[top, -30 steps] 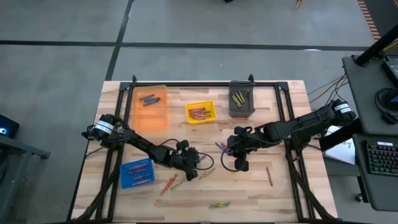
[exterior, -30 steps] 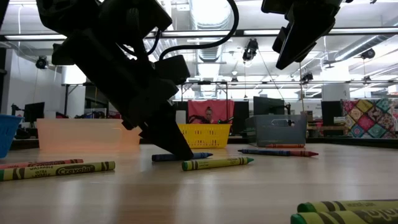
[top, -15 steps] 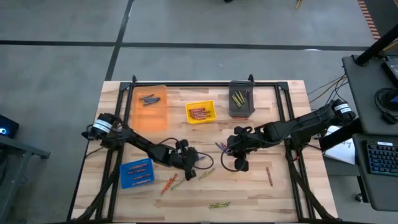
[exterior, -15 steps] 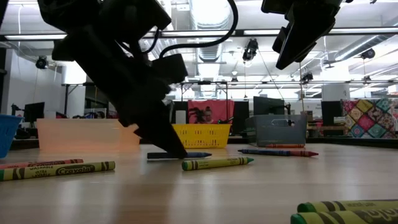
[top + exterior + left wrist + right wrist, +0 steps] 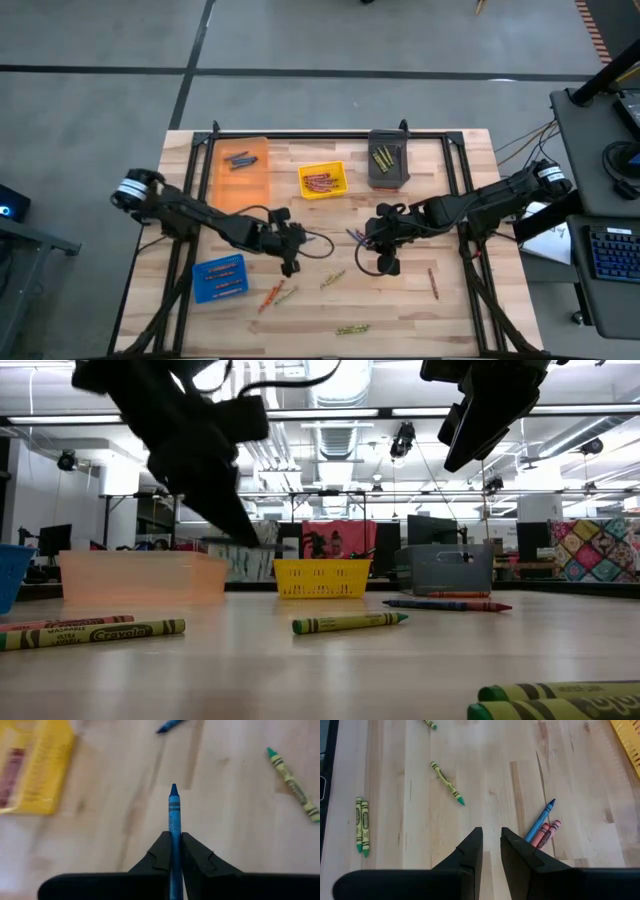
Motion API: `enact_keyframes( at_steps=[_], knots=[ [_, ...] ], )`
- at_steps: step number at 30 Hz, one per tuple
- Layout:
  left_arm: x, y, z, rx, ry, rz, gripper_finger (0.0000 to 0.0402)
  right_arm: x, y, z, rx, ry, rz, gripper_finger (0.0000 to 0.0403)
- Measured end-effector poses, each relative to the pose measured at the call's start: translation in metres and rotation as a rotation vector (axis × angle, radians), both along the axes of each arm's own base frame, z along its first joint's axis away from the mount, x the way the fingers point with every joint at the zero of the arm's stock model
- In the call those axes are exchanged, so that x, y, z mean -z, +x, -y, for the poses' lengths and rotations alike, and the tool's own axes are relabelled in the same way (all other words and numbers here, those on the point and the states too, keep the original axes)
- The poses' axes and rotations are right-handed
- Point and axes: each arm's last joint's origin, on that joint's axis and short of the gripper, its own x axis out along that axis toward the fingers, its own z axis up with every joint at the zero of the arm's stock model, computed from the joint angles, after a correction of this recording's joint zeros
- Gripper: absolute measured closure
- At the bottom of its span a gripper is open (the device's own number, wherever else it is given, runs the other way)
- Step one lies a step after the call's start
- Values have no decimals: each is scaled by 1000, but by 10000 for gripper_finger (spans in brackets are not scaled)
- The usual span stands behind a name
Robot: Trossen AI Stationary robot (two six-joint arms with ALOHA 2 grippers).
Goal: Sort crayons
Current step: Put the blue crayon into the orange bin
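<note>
Table: a wooden table (image 5: 450,310) is sitting on a grey floor, framed by black rails.
Left arm: it is reaching in from the left edge, its left gripper (image 5: 290,266) hanging over the middle of the table, just right of the blue bin (image 5: 219,278).
Right arm: it is stretching in from the right, its right gripper (image 5: 386,262) hovering near the table's centre.
Bins: an orange bin (image 5: 243,186), a yellow bin (image 5: 323,181) and a grey bin (image 5: 388,159) are lining the far side, each holding crayons.
Loose crayons: several crayons (image 5: 352,329) are lying scattered along the near side, one red crayon (image 5: 433,283) lying apart on the right.
Surroundings: a desk with a keyboard (image 5: 611,252) is standing to the right.
</note>
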Motion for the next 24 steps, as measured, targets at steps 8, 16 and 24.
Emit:
enact_keyframes(
  at_steps=[8,16,24],
  knots=[
    [-44,-32,-34,-41,44,-40,401,0,0,0,-11,-9,4,346],
    [-60,-60,-77,-142,86,-175,401,0,0,1,-10,-40,11,346],
    [-50,-84,-127,-302,87,-441,402,0,0,1,-18,-55,14,346]
  ],
)
